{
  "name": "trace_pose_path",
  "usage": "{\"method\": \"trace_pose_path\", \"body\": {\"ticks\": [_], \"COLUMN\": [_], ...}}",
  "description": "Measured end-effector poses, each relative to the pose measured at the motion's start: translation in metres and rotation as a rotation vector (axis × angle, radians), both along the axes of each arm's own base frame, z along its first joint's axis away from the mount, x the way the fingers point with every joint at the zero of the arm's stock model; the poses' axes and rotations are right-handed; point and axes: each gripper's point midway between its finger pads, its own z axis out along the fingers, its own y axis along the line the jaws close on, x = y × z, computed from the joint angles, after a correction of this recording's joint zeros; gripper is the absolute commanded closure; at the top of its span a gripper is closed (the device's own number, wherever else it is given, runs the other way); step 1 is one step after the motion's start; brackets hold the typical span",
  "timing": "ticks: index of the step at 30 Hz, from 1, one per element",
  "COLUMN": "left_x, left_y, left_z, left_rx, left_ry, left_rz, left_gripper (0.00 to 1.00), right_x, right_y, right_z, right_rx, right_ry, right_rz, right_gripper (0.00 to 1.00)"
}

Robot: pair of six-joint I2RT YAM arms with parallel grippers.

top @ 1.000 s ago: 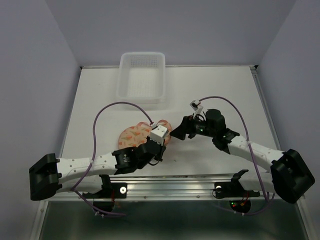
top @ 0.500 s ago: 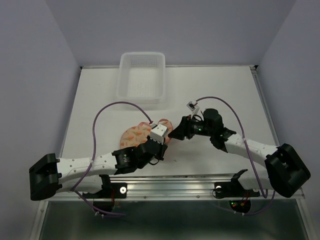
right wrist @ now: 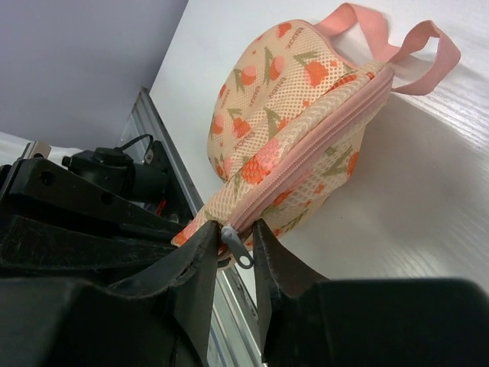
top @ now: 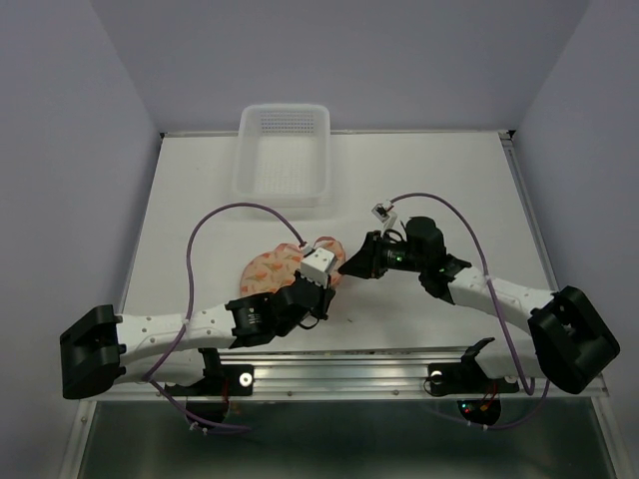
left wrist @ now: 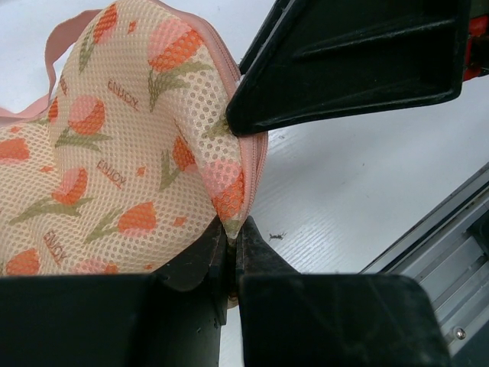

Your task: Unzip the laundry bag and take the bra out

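Observation:
The laundry bag [top: 268,270] lies near the table's front, cream mesh with orange-red flowers and a pink zipper [right wrist: 321,126], which is closed. My left gripper [left wrist: 233,229] is shut on the bag's near end, pinching fabric at the seam. My right gripper [right wrist: 237,233] faces it from the right, its fingers narrowly apart on either side of the grey zipper pull [right wrist: 238,251], with small gaps still showing. In the left wrist view the right gripper's black fingers [left wrist: 344,69] press against the bag's edge. The bra is hidden.
A white perforated basket [top: 240,165] stands at the back of the table. Two pink loops [right wrist: 412,53] trail from the bag's far end. A metal rail [top: 349,369] runs along the near edge, just in front of both grippers.
My right gripper stayed at the bag's end and its fingers narrowed from wide open to close around the zipper pull. The left gripper kept its hold.

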Motion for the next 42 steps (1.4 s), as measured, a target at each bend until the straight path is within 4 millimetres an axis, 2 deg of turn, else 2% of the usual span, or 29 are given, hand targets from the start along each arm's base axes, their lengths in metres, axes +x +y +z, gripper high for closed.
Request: {"method": "trace_pose_path", "body": {"ticks": [11, 21, 34, 42], "left_x": [0.001, 0.003, 0.004, 0.004], "left_y": [-0.002, -0.001, 0.0, 0.0], "left_z": [-0.002, -0.014, -0.016, -0.016], "left_rx": [-0.003, 0.038, 0.043, 0.043], "left_ry": [0.003, 0.012, 0.011, 0.011], "left_rz": [0.006, 0.014, 0.02, 0.019], "left_gripper": [0.88, 0.88, 0.88, 0.88], "right_x": [-0.002, -0.005, -0.005, -0.001], "right_y": [-0.009, -0.011, -0.011, -0.012], "right_z": [0.003, 0.0, -0.001, -0.01], "right_rx": [-0.035, -0.05, -0.055, -0.076], "right_ry": [-0.03, -0.017, -0.017, -0.006], "right_rz": [-0.022, -0.021, -0.022, -0.033], "right_gripper": [0.69, 0.69, 0.72, 0.72]}}
